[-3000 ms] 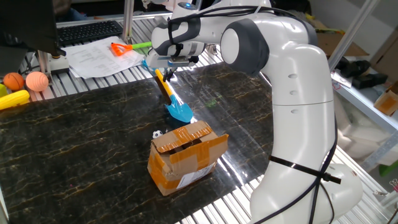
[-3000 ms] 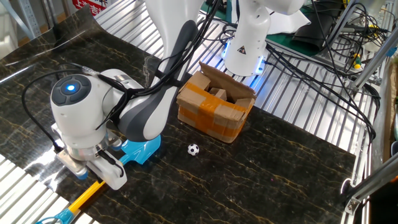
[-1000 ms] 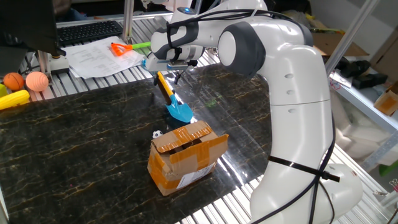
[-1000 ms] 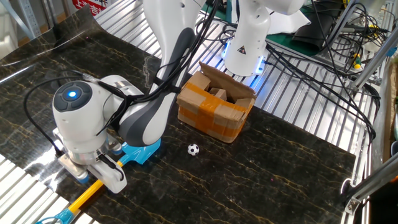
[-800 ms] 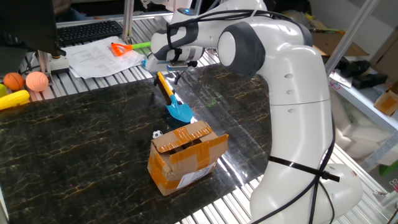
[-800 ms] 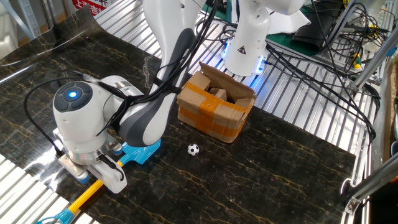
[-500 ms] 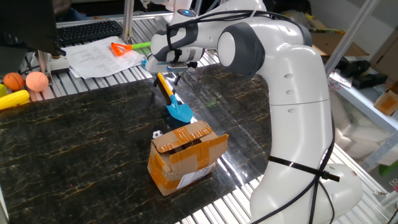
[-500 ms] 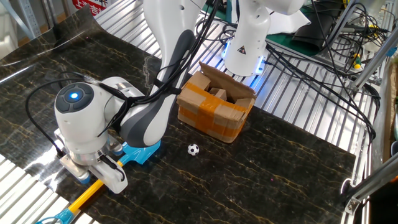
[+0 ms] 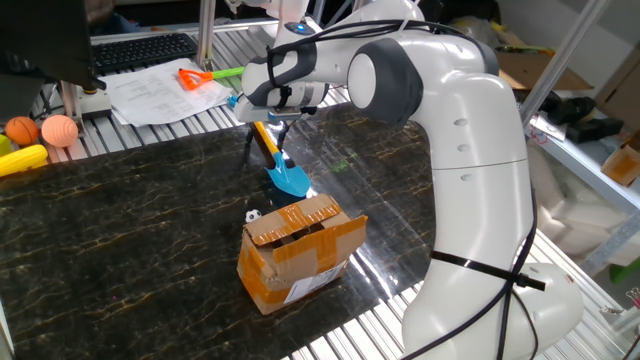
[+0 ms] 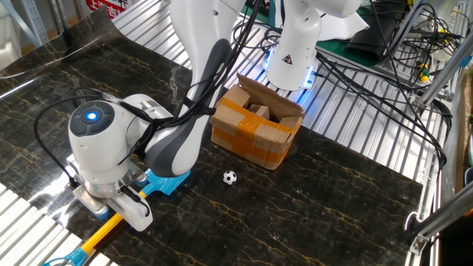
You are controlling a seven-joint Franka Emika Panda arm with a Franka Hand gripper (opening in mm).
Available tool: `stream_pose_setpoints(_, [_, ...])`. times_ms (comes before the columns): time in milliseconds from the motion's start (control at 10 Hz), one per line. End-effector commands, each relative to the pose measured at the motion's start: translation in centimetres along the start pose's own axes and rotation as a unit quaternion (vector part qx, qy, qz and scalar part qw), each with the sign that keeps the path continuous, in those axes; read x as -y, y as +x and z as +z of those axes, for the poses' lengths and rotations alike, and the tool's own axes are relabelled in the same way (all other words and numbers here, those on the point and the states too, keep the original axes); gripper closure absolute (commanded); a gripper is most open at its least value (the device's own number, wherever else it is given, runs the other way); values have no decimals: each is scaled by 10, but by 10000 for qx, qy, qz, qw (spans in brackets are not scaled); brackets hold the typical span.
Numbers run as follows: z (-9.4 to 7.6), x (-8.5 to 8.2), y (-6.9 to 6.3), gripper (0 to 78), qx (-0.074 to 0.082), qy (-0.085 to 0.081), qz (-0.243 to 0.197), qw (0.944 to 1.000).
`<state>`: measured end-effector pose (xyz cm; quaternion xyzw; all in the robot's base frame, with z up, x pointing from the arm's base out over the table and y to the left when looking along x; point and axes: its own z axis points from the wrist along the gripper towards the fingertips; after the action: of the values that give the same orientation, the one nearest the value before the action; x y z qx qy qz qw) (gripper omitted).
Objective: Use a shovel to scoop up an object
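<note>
The shovel lies flat on the dark marble table (image 9: 120,220), its blue blade (image 9: 290,180) pointing toward the box and its yellow shaft (image 9: 264,138) running back. In the other fixed view the blade (image 10: 168,181), shaft (image 10: 102,233) and light blue handle end (image 10: 65,258) all show. My gripper (image 9: 266,132) is open, with one dark finger on each side of the shaft, low over it. In the other fixed view my hand (image 10: 111,199) hides the fingers. The tiny football (image 10: 230,177) lies on the table beside the box; it peeks out behind the box (image 9: 253,214).
An open brown cardboard box (image 9: 300,250) stands just beyond the blade (image 10: 257,122). At the table's back are an orange shovel with a green handle (image 9: 205,75), papers (image 9: 165,92), a keyboard (image 9: 140,48), two orange balls (image 9: 42,130) and a yellow toy (image 9: 22,160).
My hand has come down a little over the shovel's shaft, so the fingers now straddle it. The shovel, the ball and the box have not moved.
</note>
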<state>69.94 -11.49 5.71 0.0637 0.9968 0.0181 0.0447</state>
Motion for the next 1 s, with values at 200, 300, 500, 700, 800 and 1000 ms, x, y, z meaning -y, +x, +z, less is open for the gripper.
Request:
stream_pose_setpoints(200, [1,1,-1,1,59,46,-87,9999])
stream_pose_setpoints(300, [1,1,-1,1,87,88,-57,9999])
stream_pose_setpoints(500, [0,1,-1,1,87,113,-47,9999])
stream_pose_setpoints(700, [-3,0,-2,763,83,127,-30,9999])
stream_pose_setpoints(800, [-3,0,-2,763,83,127,-30,9999])
stream_pose_setpoints(1000, [-3,0,-2,763,83,127,-30,9999])
